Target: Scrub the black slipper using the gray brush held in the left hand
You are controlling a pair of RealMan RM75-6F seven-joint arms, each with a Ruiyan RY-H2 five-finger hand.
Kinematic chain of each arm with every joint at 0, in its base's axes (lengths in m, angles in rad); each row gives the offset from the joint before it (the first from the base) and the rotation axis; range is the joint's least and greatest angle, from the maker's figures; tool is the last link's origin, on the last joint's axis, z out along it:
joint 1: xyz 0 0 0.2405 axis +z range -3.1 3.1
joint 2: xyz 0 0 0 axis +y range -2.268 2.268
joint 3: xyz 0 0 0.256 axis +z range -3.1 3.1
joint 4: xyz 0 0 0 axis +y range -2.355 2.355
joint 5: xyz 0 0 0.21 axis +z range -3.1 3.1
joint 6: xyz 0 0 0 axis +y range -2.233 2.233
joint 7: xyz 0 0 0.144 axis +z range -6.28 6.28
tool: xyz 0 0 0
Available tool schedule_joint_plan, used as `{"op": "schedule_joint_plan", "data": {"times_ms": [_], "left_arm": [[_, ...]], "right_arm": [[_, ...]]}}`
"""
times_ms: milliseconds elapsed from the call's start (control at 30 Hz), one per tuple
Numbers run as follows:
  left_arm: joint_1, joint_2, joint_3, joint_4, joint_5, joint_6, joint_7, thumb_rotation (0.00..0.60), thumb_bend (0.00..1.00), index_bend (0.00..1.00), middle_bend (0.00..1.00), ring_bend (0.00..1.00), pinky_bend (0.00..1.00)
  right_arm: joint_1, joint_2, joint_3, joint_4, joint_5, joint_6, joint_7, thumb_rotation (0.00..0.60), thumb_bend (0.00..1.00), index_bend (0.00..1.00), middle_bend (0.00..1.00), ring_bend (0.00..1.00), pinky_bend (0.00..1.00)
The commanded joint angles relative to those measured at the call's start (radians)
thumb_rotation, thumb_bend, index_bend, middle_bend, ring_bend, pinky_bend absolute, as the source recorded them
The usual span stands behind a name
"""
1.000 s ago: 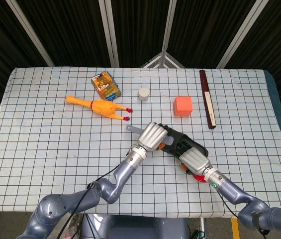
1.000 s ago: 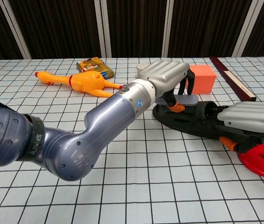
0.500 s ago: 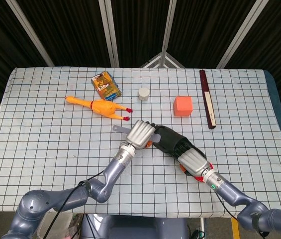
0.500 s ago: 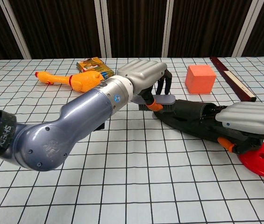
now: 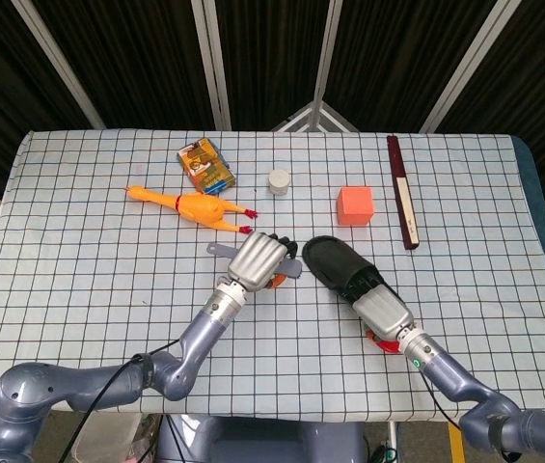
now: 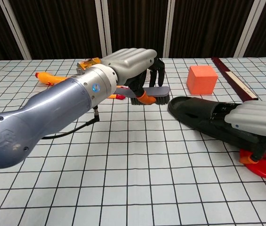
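Left hand (image 5: 257, 258) covers most of the gray brush (image 6: 152, 92), slipper (image 6: 203, 117) heel hidden under right hand (image 6: 257, 117)

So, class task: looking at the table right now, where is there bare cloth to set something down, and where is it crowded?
Free: the whole left side, below the rubber chicken, and the near edge between the arms. Crowded: the centre, where the left hand holds the gray brush beside the black slipper, with the right hand on it.

Premises present as a robot test lab, not a home. A table (image 5: 79, 289) carries a white cloth printed with a black grid, and black curtains (image 5: 137, 58) on pale metal poles (image 5: 55, 58) close off the far side. Unrelated props lie on it: rubber chicken (image 5: 190, 204), orange block (image 5: 356, 204), small box (image 5: 205, 165).
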Motion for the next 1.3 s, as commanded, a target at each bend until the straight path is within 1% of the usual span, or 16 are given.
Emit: {"op": "schedule_joint_plan", "data": {"times_ms": [33,167,267,400,567,633,733,833,900,933,967,1067,1167,1300], "left_arm": [[0.038,0.065,0.027,-0.108,-0.01,0.011,0.011,0.6,0.46,0.55,0.63,0.51,0.6],[0.069,0.115,0.057,-0.198,-0.013,0.022,0.019,0.6,0.46,0.55,0.63,0.51,0.6],[0.089,0.143,0.082,-0.244,-0.014,0.028,0.021,0.6,0.46,0.55,0.63,0.51,0.6],[0.109,0.169,0.11,-0.283,-0.017,0.035,0.025,0.6,0.46,0.55,0.63,0.51,0.6],[0.123,0.19,0.128,-0.31,-0.016,0.044,0.035,0.6,0.46,0.55,0.63,0.51,0.6],[0.128,0.199,0.134,-0.323,-0.014,0.048,0.04,0.6,0.46,0.55,0.63,0.51,0.6],[0.141,0.222,0.152,-0.355,-0.002,0.057,0.042,0.6,0.46,0.55,0.63,0.51,0.6],[0.158,0.247,0.174,-0.389,0.011,0.063,0.038,0.6,0.46,0.55,0.63,0.51,0.6],[0.173,0.264,0.195,-0.41,0.024,0.07,0.033,0.6,0.46,0.55,0.63,0.51,0.6],[0.183,0.273,0.21,-0.42,0.035,0.075,0.03,0.6,0.46,0.55,0.63,0.51,0.6],[0.192,0.279,0.223,-0.423,0.044,0.08,0.029,0.6,0.46,0.55,0.63,0.51,0.6],[0.212,0.285,0.252,-0.42,0.068,0.093,0.022,0.6,0.46,0.55,0.63,0.51,0.6],[0.229,0.287,0.277,-0.406,0.086,0.101,0.013,0.6,0.46,0.55,0.63,0.51,0.6],[0.256,0.275,0.31,-0.361,0.111,0.111,0.0,0.6,0.45,0.54,0.62,0.51,0.59]], "right_arm": [[-0.047,0.08,-0.004,-0.156,0.137,0.045,-0.169,0.6,0.26,0.0,0.0,0.0,0.0],[-0.079,0.133,-0.03,-0.233,0.146,0.092,-0.205,0.6,0.26,0.0,0.0,0.0,0.0],[-0.093,0.164,-0.046,-0.269,0.129,0.09,-0.162,0.6,0.24,0.0,0.0,0.0,0.0],[-0.101,0.183,-0.061,-0.272,0.089,0.077,-0.098,0.6,0.23,0.0,0.0,0.0,0.0],[-0.107,0.189,-0.074,-0.279,0.058,0.068,-0.065,0.6,0.22,0.0,0.0,0.0,0.0],[-0.111,0.197,-0.08,-0.289,0.055,0.07,-0.07,0.6,0.21,0.0,0.0,0.0,0.0],[-0.129,0.224,-0.09,-0.33,0.082,0.1,-0.139,0.6,0.21,0.0,0.0,0.0,0.0],[-0.16,0.24,-0.092,-0.366,0.094,0.172,-0.205,0.6,0.21,0.0,0.0,0.0,0.0],[-0.197,0.244,-0.085,-0.38,0.083,0.259,-0.24,0.6,0.21,0.0,0.0,0.0,0.0],[-0.225,0.245,-0.079,-0.386,0.069,0.32,-0.243,0.6,0.21,0.0,0.0,0.0,0.0],[-0.249,0.245,-0.071,-0.388,0.054,0.372,-0.234,0.6,0.21,0.0,0.0,0.0,0.0],[-0.296,0.249,-0.066,-0.385,0.012,0.462,-0.194,0.6,0.21,0.0,0.0,0.0,0.0],[-0.335,0.262,-0.068,-0.386,-0.026,0.527,-0.14,0.6,0.21,0.0,0.0,0.0,0.0],[-0.393,0.295,-0.08,-0.385,-0.091,0.61,-0.028,0.6,0.21,0.0,0.0,0.0,0.0]]}}
